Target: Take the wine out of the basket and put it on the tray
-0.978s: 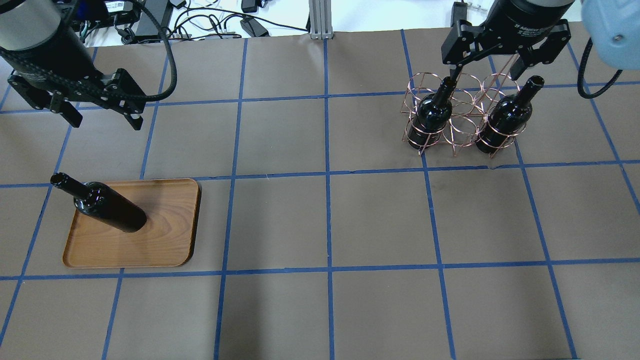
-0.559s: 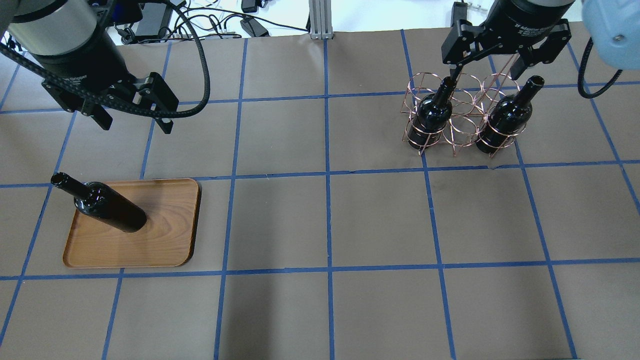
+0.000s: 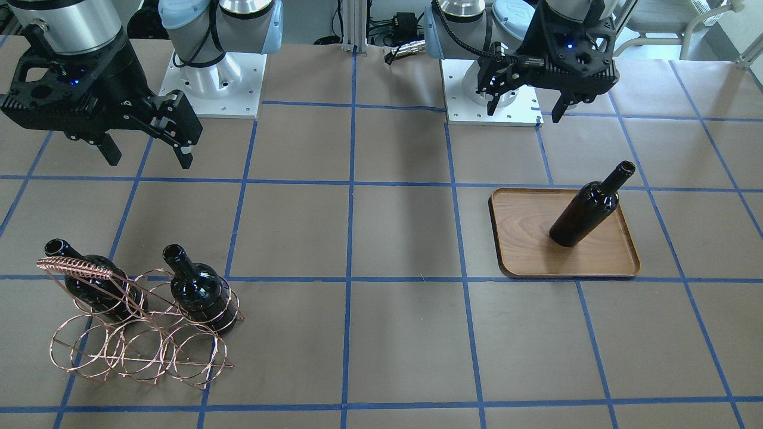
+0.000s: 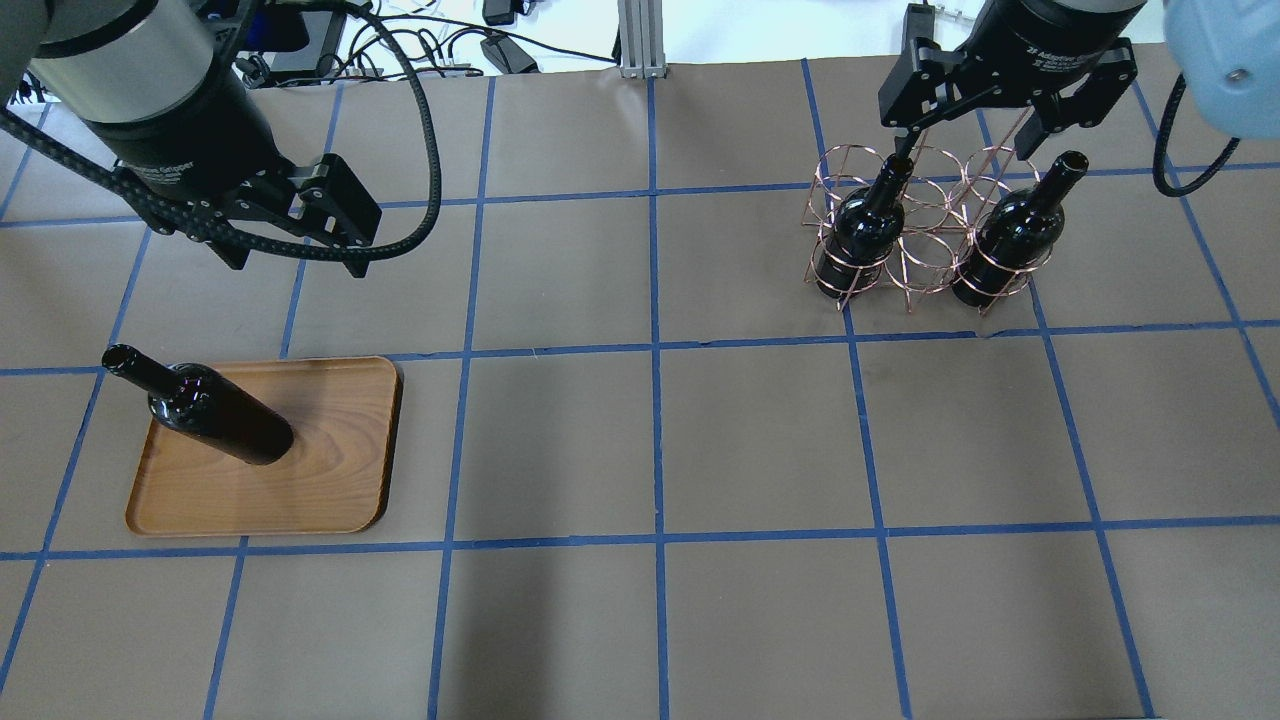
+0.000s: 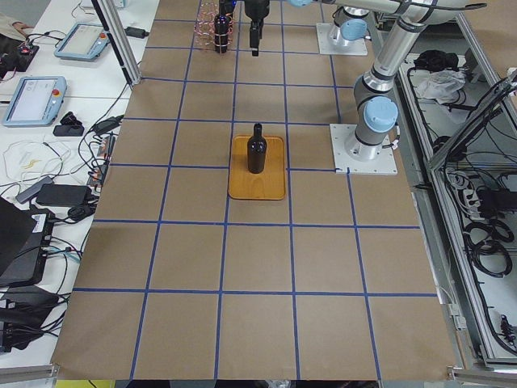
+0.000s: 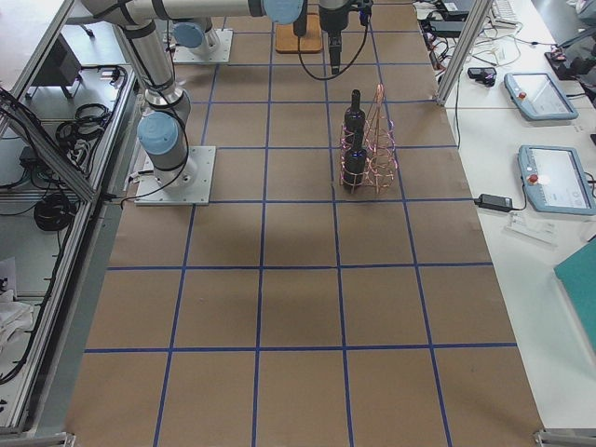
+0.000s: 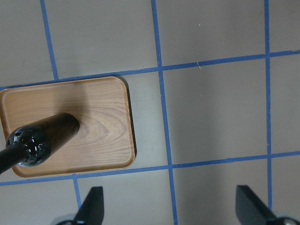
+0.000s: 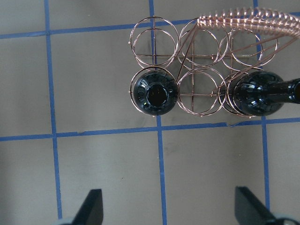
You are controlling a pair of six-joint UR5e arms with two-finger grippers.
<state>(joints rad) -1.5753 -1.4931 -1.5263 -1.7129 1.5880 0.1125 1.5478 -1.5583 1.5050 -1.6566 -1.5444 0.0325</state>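
Brown table w/ blue grid. Glossy near-black wine upright on tray, lower left. Fingers spread wide, empty: left gripper, right gripper.

Looked like a robot lab; had robot arms bolted onto white plates on a big table; wrapped in brown paper, marked into squares with blue tape; ringed by metal frame posts, tangled black cables, power boxes and, on white side benches, control tablets with red buttons.
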